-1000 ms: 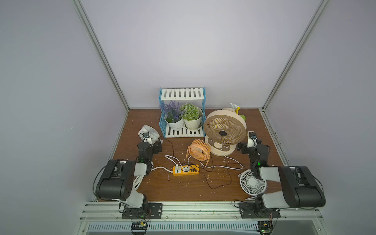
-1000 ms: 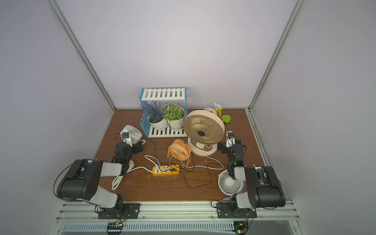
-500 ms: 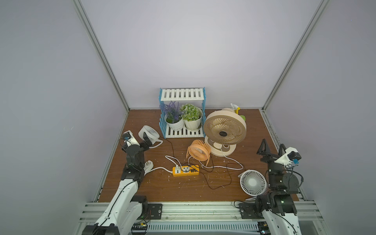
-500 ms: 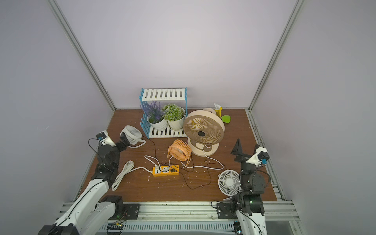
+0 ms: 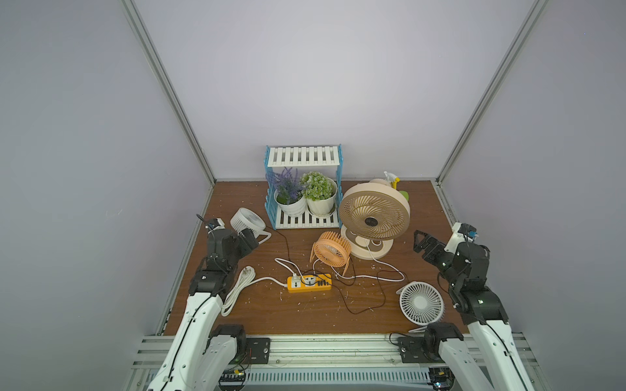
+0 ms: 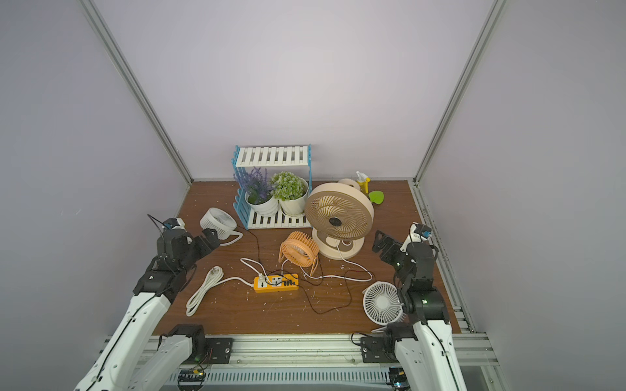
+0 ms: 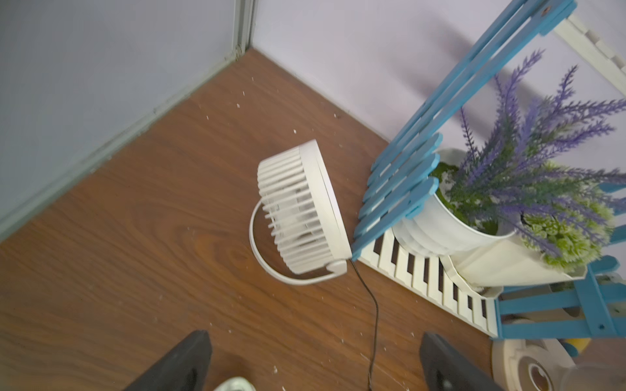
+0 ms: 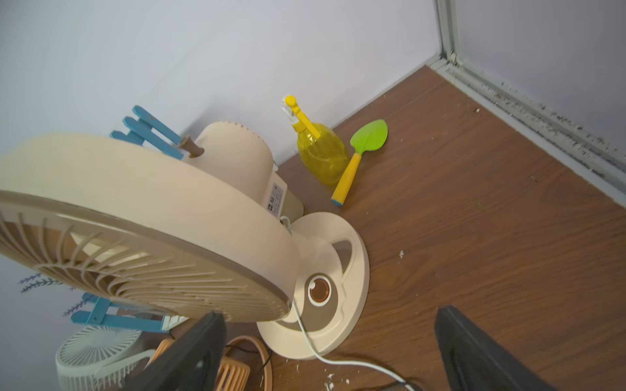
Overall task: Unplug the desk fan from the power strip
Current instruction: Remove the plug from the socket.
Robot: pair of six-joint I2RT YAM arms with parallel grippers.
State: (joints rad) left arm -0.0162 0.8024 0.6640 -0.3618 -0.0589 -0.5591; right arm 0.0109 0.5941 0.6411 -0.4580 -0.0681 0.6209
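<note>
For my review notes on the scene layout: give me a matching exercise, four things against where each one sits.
Things:
1. power strip
2. beige fan
3. spray bottle
4. lavender pot

Places:
A. on the bottom tier of the shelf
B. behind the beige fan, by the back wall
C. flat in the middle of the table, cords plugged in
D. upright on a round base, beside the shelf

Pairs: 1-C, 2-D, 3-B, 4-A.

The table (image 5: 271, 311) looks wood-grained, the power strip (image 5: 309, 283) smooth plastic, the white pot (image 7: 437, 226) glossy
</note>
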